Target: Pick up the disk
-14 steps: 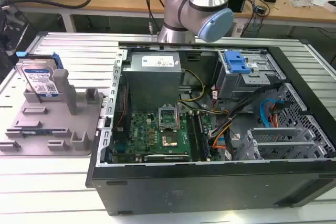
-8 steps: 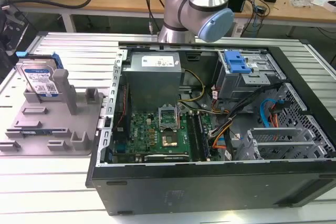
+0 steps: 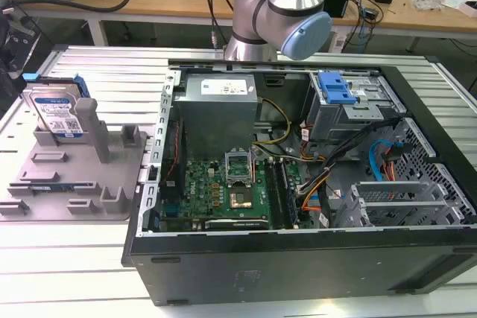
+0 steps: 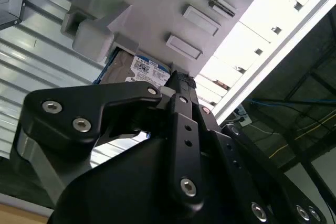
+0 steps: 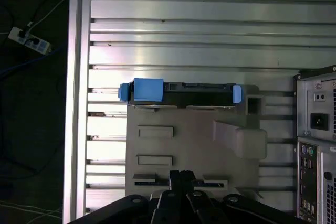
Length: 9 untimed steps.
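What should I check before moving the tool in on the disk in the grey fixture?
1. Disk upright in the grey fixture: ok.
2. Tool empty: ok, it holds nothing.
3. Tool opened for a grasp: not ok, its jaws look shut in both wrist views.
4. Tool lined up at the disk: not ok, in the first wrist view it hangs over the fixture's opposite edge, apart from the disk.
5. Room between the disk and the tall post beside it: cannot tell.
6. Computer case apart from the disk: ok.
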{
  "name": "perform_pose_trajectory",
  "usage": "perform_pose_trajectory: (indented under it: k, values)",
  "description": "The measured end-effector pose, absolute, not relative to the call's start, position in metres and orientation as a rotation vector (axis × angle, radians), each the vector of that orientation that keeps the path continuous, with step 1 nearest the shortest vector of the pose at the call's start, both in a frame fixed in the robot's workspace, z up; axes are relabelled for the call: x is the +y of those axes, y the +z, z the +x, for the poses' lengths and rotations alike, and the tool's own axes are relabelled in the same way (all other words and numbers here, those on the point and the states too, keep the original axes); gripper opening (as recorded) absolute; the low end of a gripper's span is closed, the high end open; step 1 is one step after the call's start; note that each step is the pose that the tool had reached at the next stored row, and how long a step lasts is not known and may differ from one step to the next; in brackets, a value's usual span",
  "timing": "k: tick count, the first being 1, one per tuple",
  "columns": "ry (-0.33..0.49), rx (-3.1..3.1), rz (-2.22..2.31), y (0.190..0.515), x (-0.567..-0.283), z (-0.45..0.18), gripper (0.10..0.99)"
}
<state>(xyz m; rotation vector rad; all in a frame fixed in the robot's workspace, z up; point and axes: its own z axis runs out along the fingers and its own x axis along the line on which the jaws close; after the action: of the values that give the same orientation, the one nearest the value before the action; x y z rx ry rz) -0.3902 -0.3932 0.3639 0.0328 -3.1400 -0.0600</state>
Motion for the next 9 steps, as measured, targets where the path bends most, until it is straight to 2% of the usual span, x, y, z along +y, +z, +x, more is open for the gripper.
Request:
perform_pose_trajectory:
  k: [9]
  values:
    - [-0.059, -3.116, 0.353, 0.3638, -0.3932, -0.3903, 0.106]
